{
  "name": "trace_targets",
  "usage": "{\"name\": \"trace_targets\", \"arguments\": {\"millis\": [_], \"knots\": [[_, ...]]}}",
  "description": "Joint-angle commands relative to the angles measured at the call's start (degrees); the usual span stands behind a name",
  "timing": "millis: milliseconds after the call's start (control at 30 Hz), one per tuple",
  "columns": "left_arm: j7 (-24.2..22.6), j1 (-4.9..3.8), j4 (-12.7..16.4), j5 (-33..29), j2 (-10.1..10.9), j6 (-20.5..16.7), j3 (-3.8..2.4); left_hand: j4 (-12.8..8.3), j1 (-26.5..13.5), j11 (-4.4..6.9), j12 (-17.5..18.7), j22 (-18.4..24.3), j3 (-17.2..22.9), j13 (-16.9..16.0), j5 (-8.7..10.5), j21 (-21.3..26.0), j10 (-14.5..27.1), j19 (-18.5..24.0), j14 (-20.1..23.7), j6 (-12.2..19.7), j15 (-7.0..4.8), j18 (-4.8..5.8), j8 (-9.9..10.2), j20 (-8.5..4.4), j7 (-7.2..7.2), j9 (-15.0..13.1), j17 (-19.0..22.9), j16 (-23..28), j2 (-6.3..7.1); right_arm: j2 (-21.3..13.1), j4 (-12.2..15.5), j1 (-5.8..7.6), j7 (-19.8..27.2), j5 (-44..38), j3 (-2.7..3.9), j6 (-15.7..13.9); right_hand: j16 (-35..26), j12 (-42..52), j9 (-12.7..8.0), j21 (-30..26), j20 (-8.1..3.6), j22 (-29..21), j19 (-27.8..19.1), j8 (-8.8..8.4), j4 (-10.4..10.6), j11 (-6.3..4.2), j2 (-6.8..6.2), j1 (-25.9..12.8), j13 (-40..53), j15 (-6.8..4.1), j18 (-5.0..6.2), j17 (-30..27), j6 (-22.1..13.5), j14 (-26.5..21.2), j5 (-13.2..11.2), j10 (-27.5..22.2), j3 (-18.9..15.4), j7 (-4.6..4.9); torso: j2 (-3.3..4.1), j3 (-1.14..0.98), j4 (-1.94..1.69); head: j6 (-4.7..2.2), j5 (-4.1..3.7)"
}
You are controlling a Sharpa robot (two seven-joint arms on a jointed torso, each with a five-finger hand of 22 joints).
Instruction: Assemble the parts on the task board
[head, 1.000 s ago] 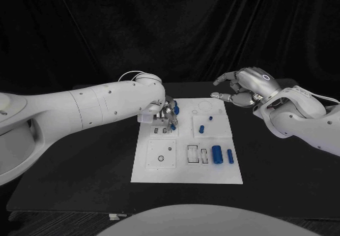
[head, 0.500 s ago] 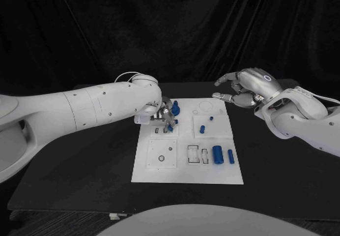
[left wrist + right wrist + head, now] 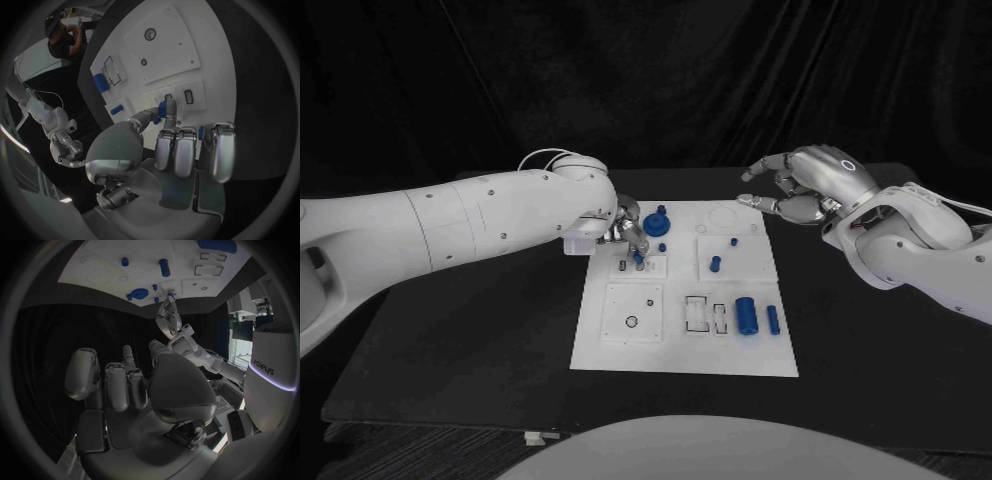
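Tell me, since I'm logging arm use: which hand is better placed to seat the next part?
The left hand: it already pinches a small blue part over the task board. The right hand hovers off the board's far corner, holding nothing.

My left hand (image 3: 626, 236) covers the task board (image 3: 687, 350) corner beneath it; the part (image 3: 164, 108) it pinches is mostly hidden by fingers, its shape untellable.

Robot lab: black-draped table (image 3: 473, 340), white task board (image 3: 678, 352).
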State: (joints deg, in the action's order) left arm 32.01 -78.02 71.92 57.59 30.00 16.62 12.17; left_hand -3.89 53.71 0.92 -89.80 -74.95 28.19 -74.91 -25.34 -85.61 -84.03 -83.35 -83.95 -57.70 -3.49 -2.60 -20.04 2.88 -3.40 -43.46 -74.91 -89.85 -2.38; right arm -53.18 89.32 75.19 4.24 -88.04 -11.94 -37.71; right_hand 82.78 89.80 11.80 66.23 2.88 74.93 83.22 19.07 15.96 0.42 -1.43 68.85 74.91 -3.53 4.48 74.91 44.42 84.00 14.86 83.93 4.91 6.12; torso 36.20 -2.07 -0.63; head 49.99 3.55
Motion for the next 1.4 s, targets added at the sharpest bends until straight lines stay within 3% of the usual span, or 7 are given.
{"name": "trace_targets", "arguments": {"millis": [33,367,900,1100,1400], "knots": [[0.38,-0.06,0.42,-0.08,0.45,-2.74,-0.04,-2.27,-0.47,0.31,-0.2,-8.29,2.73,-15.09,0.37,0.33,-5.97,-0.22,-6.05,-1.1,-0.35,0.4,0.33,-0.13,0.83,-0.14,-15.09,-0.15,-0.14,-0.04,0.1,-0.26,-1.65,0.02,0.03,1.15,-0.2,0.2,-0.08,-0.18,0.16,8.84,-0.33,0.31,-0.22,0.39,-0.02,0.75,15.09,0.44,0.19,8.12,0.41,4.28,0.2,6.07,0.16,0.1,-0.1,-0.08,-0.14,0.01,0.03],[0.43,-0.03,0.94,-0.08,1.09,-3.56,-0.03,-1.85,-1.08,0.36,-0.2,-8.17,2.8,-15.09,1.25,0.48,-5.97,-0.17,-6.05,-1.17,-0.43,0.37,0.67,-0.24,0.84,-0.31,-15.09,-0.15,-0.2,0.12,-0.05,-0.51,-1.85,0.13,0.03,1.44,-0.43,0.2,-0.13,-0.44,0.18,8.77,-0.43,0.33,-0.23,0.38,-0.01,0.93,15.09,0.44,0.24,7.91,0.43,4.21,0.39,6.07,0.16,0.1,-0.39,-0.35,-0.35,0.01,0.01],[0.54,0.15,2.44,-0.08,2.3,-6.36,0.01,-1.01,-1.83,0.35,-0.2,-7.97,2.95,-15.09,1.38,0.73,-5.97,-0.03,-6.05,-1.39,-0.45,0.31,1.11,-0.29,0.82,-0.46,-15.09,-0.15,-0.67,0.11,0.08,-0.59,-2.15,0.14,0.03,1.64,-0.48,0.2,-0.14,-0.61,0.18,8.72,-0.48,0.33,-0.25,0.38,-0.02,1.01,15.09,0.44,0.27,7.87,0.42,4.19,0.44,6.07,0.16,0.1,-0.22,-0.22,-0.23,0.01,0.7],[0.75,0.21,2.68,-4.35,2.83,-6.92,0.03,-0.73,-2.09,0.46,-0.2,-7.78,3.05,-15.09,1.34,0.92,-5.97,0.12,-6.05,-1.79,-0.51,0.25,1.18,-0.34,0.95,-0.59,-15.09,-0.15,-0.84,0.02,0.17,-0.59,-2.4,0.14,0.03,1.79,-0.52,0.2,-0.17,-0.69,0.19,8.7,-0.51,0.32,-0.26,0.39,0.0,1.11,15.09,0.44,0.28,7.82,0.41,4.17,0.53,6.07,0.17,0.1,-0.28,-0.27,-0.27,0.01,1.02],[0.7,0.64,3.63,-5.28,3.18,-7.96,0.03,-0.75,-2.04,0.5,-0.2,-7.81,3.3,-15.09,1.18,0.94,-5.97,0.08,-6.05,-1.78,-0.57,0.26,1.36,-0.38,0.94,-0.65,-15.09,-0.15,-0.96,0.15,0.14,-0.63,-2.54,0.15,0.03,1.99,-0.61,0.2,-0.18,-0.74,0.19,8.69,-0.53,0.32,-0.25,0.39,0.02,1.15,15.09,0.44,0.29,7.74,0.41,4.15,0.56,6.07,0.16,0.11,-0.4,-0.41,-0.33,0.01,1.2]]}}
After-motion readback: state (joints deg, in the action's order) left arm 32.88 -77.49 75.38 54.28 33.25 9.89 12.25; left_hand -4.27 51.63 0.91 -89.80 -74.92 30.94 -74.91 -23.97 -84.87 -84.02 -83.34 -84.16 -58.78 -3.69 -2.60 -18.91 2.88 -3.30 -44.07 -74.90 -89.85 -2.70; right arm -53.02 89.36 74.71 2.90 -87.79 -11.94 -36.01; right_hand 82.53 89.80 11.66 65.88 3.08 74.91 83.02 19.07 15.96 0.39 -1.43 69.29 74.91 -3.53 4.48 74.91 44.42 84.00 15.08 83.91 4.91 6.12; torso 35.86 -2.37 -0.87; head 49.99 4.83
